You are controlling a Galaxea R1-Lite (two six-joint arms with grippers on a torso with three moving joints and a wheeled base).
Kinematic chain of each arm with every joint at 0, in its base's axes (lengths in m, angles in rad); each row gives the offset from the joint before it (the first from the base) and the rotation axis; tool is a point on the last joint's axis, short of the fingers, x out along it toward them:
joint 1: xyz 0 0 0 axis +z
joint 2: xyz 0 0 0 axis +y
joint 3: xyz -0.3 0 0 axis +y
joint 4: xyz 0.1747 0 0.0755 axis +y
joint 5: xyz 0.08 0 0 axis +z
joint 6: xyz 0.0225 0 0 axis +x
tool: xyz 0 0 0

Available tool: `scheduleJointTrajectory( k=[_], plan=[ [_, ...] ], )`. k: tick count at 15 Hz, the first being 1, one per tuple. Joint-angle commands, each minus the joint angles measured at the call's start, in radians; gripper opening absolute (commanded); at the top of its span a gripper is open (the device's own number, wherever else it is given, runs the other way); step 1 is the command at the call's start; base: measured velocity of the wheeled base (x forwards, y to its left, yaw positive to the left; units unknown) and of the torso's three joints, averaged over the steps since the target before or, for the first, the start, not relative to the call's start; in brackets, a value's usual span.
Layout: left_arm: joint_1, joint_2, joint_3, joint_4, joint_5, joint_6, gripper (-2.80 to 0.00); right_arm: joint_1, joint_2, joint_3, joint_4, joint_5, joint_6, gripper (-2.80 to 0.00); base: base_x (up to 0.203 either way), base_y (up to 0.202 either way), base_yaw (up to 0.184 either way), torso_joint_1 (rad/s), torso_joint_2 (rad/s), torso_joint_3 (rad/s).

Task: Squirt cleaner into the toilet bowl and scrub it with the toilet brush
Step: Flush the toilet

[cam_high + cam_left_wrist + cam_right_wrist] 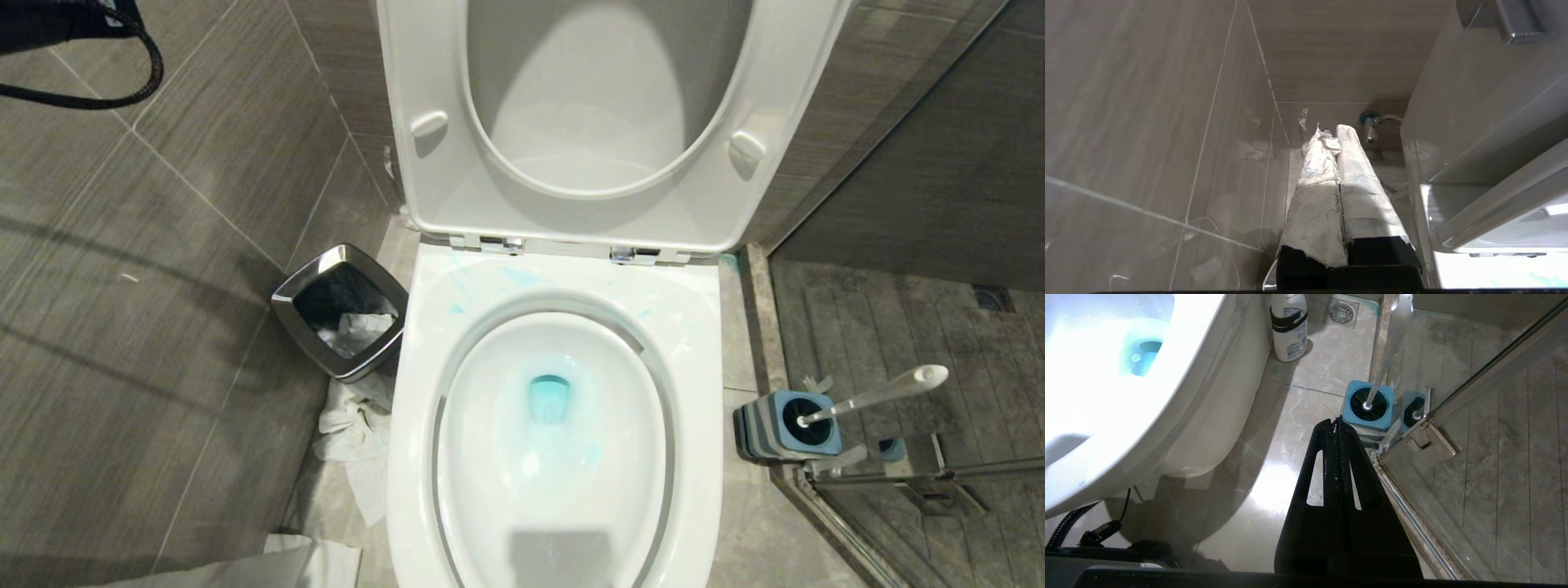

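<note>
Bathroom, grey tiled walls and floor, glass shower screen on the robot's right. Toilet bowl (555, 457) centred in the head view, seat and lid raised. Cleaner (549, 398) already in: turquoise tint pooled at the drain, thin streaks on the back rim near the hinges. A white bottle (1289, 326) stands on the floor beside the toilet base. Squirting step judged done; scrubbing not yet begun.

Toilet brush (878, 396) sits in its blue holder (804, 425) on the floor right of the bowl, against the screen frame, handle leaning away from the toilet. Small chrome-rimmed bin (341, 310) on the left, crumpled paper at its foot.

Left pincer (1331, 134), fingers wrapped in white, jaws pressed together, empty, aimed at the wall corner beside the tank. Right pincer (1336, 424) also fully closed, empty, hanging above the floor just short of the holder.

Next move, as judged: right pincer must open, reach the handle, close on it, then lift the brush clear of the holder.
</note>
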Motion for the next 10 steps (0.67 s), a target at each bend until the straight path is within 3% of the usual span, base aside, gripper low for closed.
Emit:
scheduleJointTrajectory(
  k=[1, 5, 10],
  plan=[
    [0.003, 0.018, 0.0, -0.001, -0.001, -0.001, -2.8, 0.001, 0.0, 0.012, 0.0, 0.0, 0.0, -2.8, 0.0, 0.0, 0.0, 0.0, 0.0, 0.0],
    [0.015, 0.055, -0.038, -0.05, -0.003, -0.007, -2.8, 0.0, 0.0, 0.012, 0.0, 0.0, 0.0, -2.8, 0.0, 0.0, 0.0, -0.001, 0.0, -0.019],
    [0.011, 0.109, -0.047, -0.2, -0.006, -0.01, -2.8, 0.0, 0.0, 0.012, 0.0, 0.0, 0.0, -2.8, 0.0, 0.0, 0.0, 0.003, 0.0, -0.17]
  ],
)
